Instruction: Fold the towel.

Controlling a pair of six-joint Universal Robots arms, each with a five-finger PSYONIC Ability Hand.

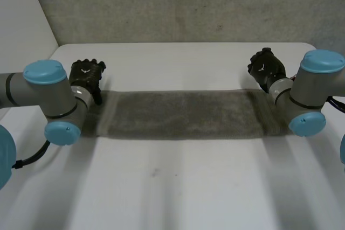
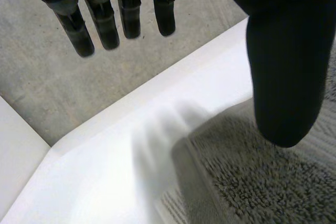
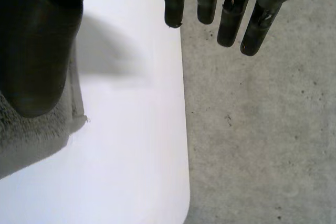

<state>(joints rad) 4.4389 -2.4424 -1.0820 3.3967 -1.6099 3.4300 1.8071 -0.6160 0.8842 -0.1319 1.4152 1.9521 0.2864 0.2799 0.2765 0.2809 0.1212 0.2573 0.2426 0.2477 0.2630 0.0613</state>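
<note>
A grey towel [image 1: 183, 114] lies flat on the white table [image 1: 178, 187] as a long folded strip running from side to side. My left hand [image 1: 86, 76] hovers just beyond the strip's left end, open, fingers [image 2: 105, 22] straight and thumb [image 2: 286, 77] spread above the towel's end [image 2: 262, 187]. At the strip's right end my right hand [image 1: 267, 68] is open too, its fingers [image 3: 226, 19] straight over the table's edge and its thumb [image 3: 39, 51] above the towel's corner [image 3: 37, 135]. Neither hand holds cloth.
A grey concrete wall [image 1: 183, 4] rises behind the table's far edge. Concrete floor [image 3: 262, 129] lies past the table's right side. Bare tabletop stretches in front of the towel.
</note>
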